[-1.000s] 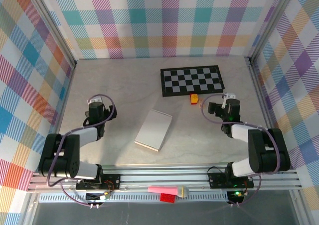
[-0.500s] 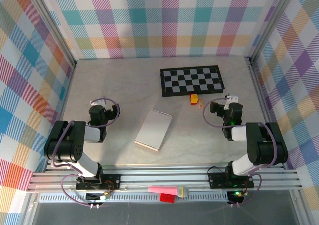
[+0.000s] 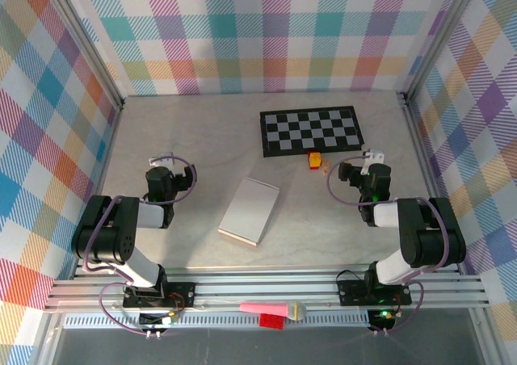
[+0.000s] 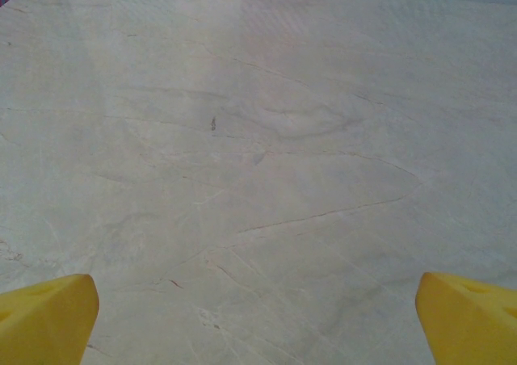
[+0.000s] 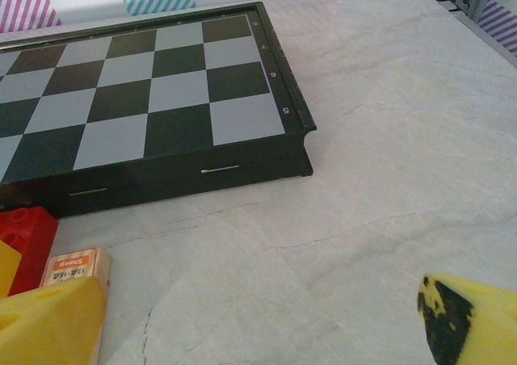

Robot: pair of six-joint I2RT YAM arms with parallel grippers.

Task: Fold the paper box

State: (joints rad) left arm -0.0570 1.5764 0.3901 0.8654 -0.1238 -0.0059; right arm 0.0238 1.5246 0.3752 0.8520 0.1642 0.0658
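Observation:
The paper box [image 3: 250, 211] lies flat in the middle of the table, a slim white rectangle turned slightly on the diagonal. My left gripper [image 3: 162, 177] rests low at the left, well apart from the box. In the left wrist view its yellow fingertips [image 4: 47, 316] stand wide apart over bare tabletop, so the left gripper [image 4: 258, 320] is open. My right gripper [image 3: 365, 171] sits at the right, far from the box. The right gripper [image 5: 266, 320] is open too, its yellow fingertips [image 5: 52, 320] spread with nothing between them.
A black-and-white checkerboard [image 3: 311, 130] lies at the back, with its front edge [image 5: 186, 171] close ahead of the right gripper. A red and yellow brick [image 3: 314, 161] and a small labelled block [image 5: 74, 268] sit beside it. Plaid walls enclose the table.
Both arms have moved only a little over the last second; the left gripper moved slightly toward the far side. The box has not moved.

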